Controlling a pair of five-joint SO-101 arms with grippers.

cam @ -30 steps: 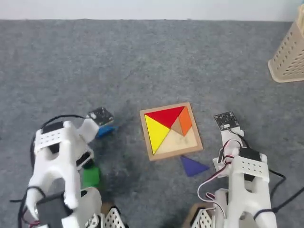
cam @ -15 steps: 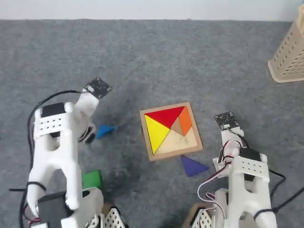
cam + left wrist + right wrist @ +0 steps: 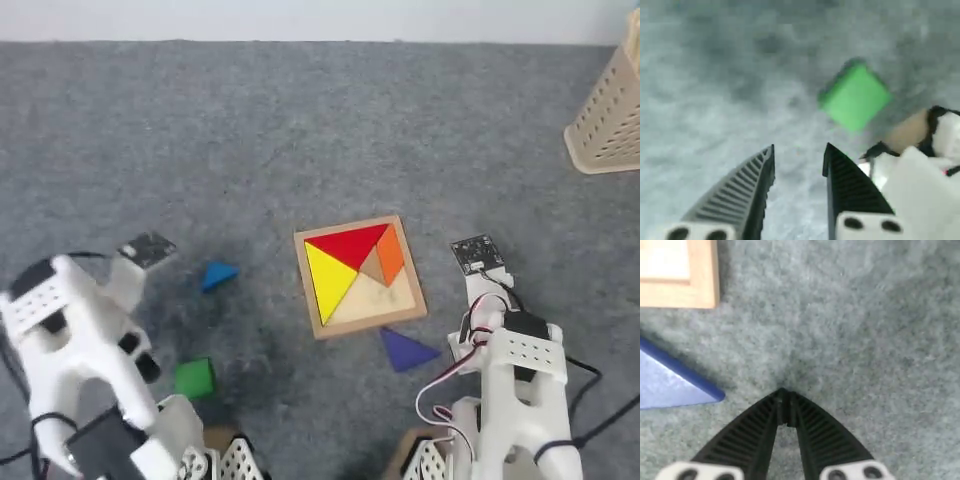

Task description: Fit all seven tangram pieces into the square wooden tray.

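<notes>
**A:** Where is the tray sitting, and what is it holding?

**B:** The square wooden tray (image 3: 372,324) is lying at the middle of the grey felt table (image 3: 300,130), turned a little askew. A red triangle (image 3: 350,245) is filling its far part and a yellow triangle (image 3: 325,280) its left part. An orange piece (image 3: 391,255) is sitting at the far right corner, with a small brown triangle (image 3: 372,266) touching it. The near right part is showing bare wood.

**A:** Which pieces are lying outside?

**B:** A purple triangle (image 3: 405,349) is lying just near of the tray's near edge, between the tray and the right arm (image 3: 510,370). A blue triangle (image 3: 217,275) is lying well left of the tray. A green square (image 3: 193,377) is sitting nearer still, close to the left arm (image 3: 70,330) and its base.

**A:** What are the fingers doing?

**B:** The left gripper (image 3: 797,155) is hanging released over bare felt, gripping nothing, with the green square (image 3: 855,96) lying ahead of its tips and apart from them. The right gripper (image 3: 783,392) is clenched tip to tip on nothing, pointing at felt beside the purple triangle (image 3: 670,385) and the tray's corner (image 3: 700,295).

**A:** Anything else around?

**B:** A pale perforated wooden stand (image 3: 607,110) is standing at the far right edge, well apart from everything.
</notes>
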